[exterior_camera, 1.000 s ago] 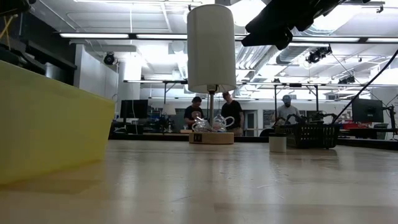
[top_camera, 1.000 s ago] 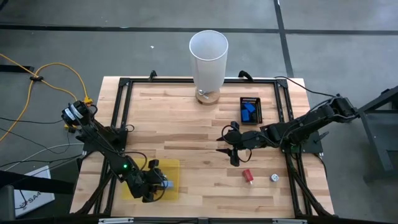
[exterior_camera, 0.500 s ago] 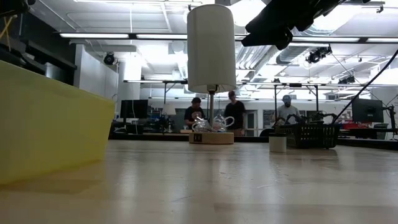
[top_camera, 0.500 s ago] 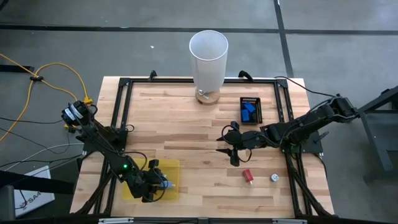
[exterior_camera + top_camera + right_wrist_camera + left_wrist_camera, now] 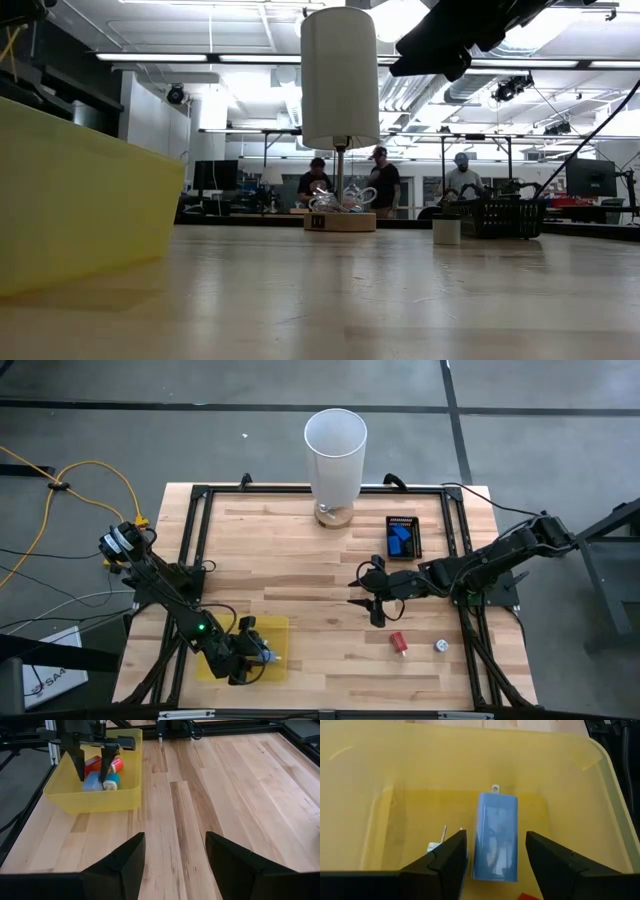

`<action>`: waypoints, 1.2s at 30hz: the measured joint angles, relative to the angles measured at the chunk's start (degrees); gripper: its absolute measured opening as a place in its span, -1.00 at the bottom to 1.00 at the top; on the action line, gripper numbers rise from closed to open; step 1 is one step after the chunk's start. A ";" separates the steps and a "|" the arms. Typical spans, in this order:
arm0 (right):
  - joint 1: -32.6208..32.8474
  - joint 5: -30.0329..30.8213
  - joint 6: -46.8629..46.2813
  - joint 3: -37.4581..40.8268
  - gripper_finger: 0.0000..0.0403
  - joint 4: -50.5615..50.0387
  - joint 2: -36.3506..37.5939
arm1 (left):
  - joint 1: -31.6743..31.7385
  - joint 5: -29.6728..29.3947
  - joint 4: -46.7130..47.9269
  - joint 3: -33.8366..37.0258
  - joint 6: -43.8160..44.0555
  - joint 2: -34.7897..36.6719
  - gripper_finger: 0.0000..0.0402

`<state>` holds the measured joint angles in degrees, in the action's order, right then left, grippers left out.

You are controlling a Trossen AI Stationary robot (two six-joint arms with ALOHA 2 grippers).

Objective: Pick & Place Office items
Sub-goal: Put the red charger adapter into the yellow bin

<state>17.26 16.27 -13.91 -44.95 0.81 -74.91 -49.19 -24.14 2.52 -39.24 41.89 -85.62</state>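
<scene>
The left gripper (image 5: 262,657) hangs inside the yellow bin (image 5: 278,626) at the desk's (image 5: 290,560) front-left edge, fingers apart around a blue block (image 5: 495,837). The right gripper (image 5: 366,598), fingers apart and empty, hovers over open wood mid-desk. A red piece (image 5: 398,643) and a whitish round (image 5: 440,646) lie near the front-right edge.

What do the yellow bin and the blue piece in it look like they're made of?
Yellow bin: looks like translucent plastic, glossy; the wood shows faintly through its walls. Blue piece: probably clear-blue moulded plastic with shiny reflections, lying between the left gripper's open fingers.
</scene>
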 joint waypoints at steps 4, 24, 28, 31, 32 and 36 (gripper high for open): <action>0.00 0.00 -0.02 0.00 -0.03 -0.19 0.00 | 0.00 -0.02 0.00 0.00 0.00 0.00 -0.01; 0.00 0.00 0.00 0.00 -0.03 -0.21 0.02 | 2.93 -1.11 -4.45 0.00 -8.75 0.02 -0.01; 0.00 0.00 0.00 0.00 -0.03 -0.21 0.00 | 4.56 -1.09 -4.48 0.00 -9.13 0.02 -0.01; 0.00 0.00 0.00 0.02 -0.03 -0.21 0.00 | 5.59 -1.12 -4.45 0.00 -9.16 0.42 -0.01; 0.00 0.00 0.00 0.00 -0.03 -0.21 0.00 | 5.83 -1.06 -4.50 0.00 -9.15 0.73 -0.01; 0.00 0.00 0.00 0.00 -0.03 -0.23 0.00 | 6.34 -1.08 -4.47 0.00 -9.27 2.88 -0.01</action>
<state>17.26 16.27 -13.91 -44.95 0.58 -74.91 -42.85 -25.22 -1.95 -39.24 32.61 -82.75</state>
